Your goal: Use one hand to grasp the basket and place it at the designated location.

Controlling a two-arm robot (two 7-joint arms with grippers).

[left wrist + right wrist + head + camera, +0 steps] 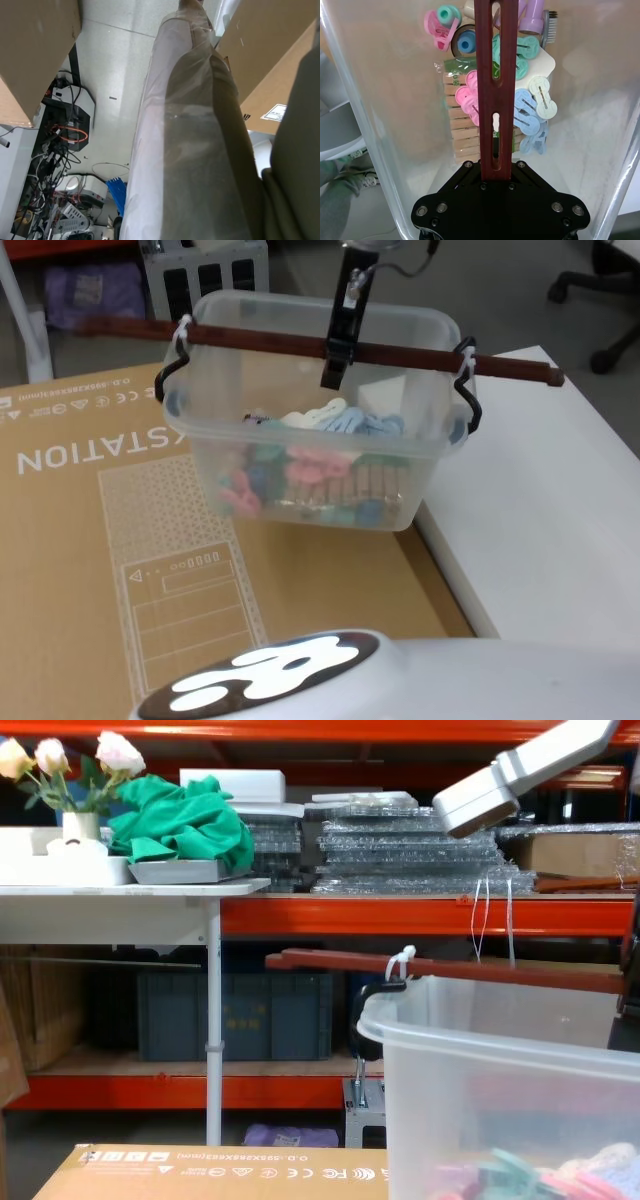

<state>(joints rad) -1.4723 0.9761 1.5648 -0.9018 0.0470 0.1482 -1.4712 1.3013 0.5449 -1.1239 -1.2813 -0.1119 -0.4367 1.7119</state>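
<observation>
Basket [300, 455] of translucent whitish plastic stands mid-scene in the head view, its base over the right edge of a flat cardboard box [80, 540] and the left edge of the white tabletop [540, 500]. Whether it rests there or hangs just clear cannot be told. Pastel clothes pegs [330, 420] and a pack of wooden ones lie heaped in its bottom. A long red-brown bar handle [260, 337] spans the rim, fixed with a white zip tie [182, 332] at the left end and a black loop [468, 390] at the right. The right gripper [335, 375] reaches down from above, jaws closed on the bar near its middle. In the chest view a dark blue-grey crate [235, 1015] sits on a low rack shelf behind.
</observation>
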